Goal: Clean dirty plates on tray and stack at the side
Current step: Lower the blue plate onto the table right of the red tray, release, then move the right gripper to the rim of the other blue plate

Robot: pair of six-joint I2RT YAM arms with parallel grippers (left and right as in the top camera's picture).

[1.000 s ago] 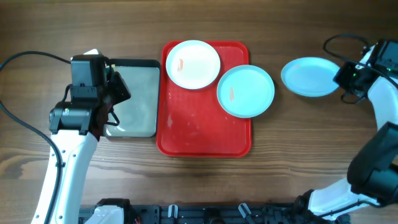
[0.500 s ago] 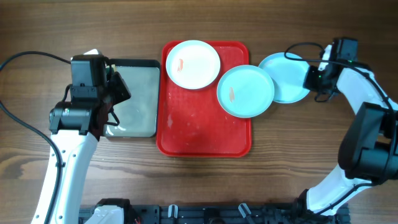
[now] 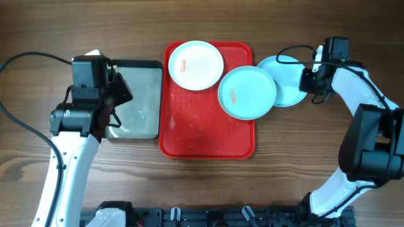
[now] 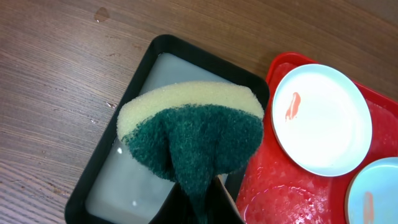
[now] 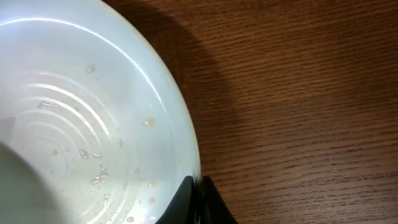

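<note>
Red tray [image 3: 189, 135], orange-smeared white plate [image 3: 196, 65]

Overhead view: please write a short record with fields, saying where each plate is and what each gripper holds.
white plate: on red tray, orange smear
first turquoise plate: overhanging the tray's right rim, orange smear
second turquoise plate: off the tray, wet, rim pinched by right gripper
left gripper: holds sponge over dark tray
</note>
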